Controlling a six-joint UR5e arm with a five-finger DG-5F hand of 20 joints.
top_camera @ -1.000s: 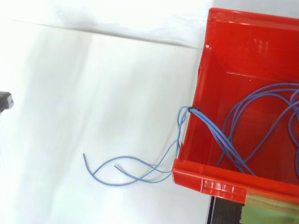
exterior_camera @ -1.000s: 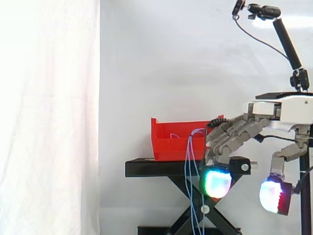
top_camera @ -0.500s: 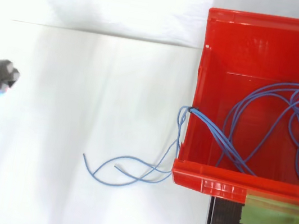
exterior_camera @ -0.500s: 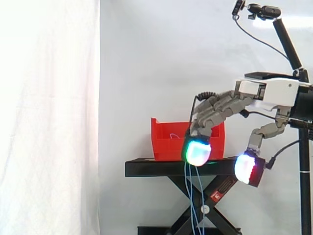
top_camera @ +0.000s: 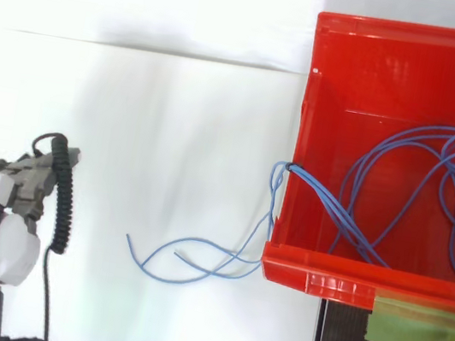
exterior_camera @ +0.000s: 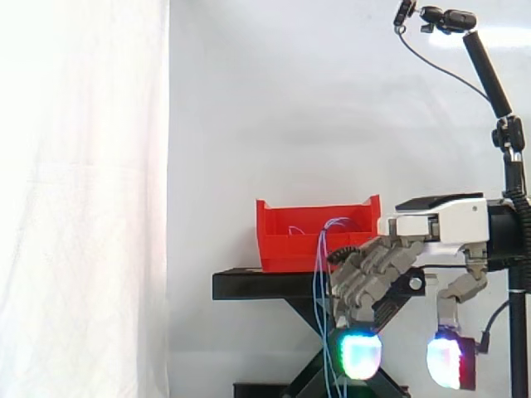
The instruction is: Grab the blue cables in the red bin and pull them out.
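blue cables (top_camera: 333,212) mostly lie coiled inside the red bin (top_camera: 322,281), not yet pulled out; robot hand (exterior_camera: 369,274) hangs below it, slack and empty.

Bright, even lighting throughout. Glare seen on white curtain (exterior_camera: 83,199) at side view's left. Faint grey shadows cast left of red bin (top_camera: 419,54) in top view.

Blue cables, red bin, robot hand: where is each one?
blue cables (top_camera: 334,211): top view, on the strands inside the bin.
red bin (top_camera: 323,277): top view, on the wall lowest in view.
hand (exterior_camera: 375,267): side view, on its grey fingers.
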